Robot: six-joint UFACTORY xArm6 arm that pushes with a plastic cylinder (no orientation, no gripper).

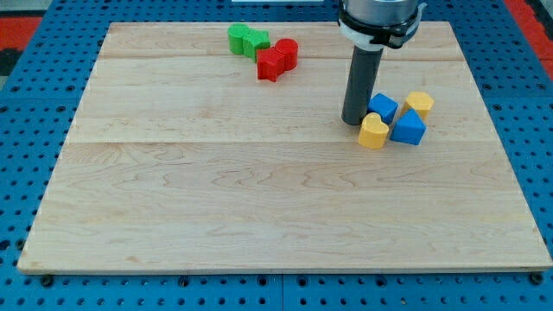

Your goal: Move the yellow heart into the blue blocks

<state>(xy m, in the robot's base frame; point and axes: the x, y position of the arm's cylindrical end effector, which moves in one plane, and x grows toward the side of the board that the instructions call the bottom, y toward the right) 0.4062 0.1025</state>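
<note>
The yellow heart [373, 133] lies at the view's right on the wooden board [259, 190]. It touches a blue cube [383, 107] above it and a blue triangular block [409, 129] at its right. My tip [353, 120] stands just left of the heart's upper edge and beside the blue cube's left side. A second yellow block [419, 104], of hexagon shape, sits above and to the right of the blue blocks.
Two green blocks [246, 40] and two red blocks [277, 58] sit clustered near the board's top middle. Blue perforated surface [26, 130] surrounds the board.
</note>
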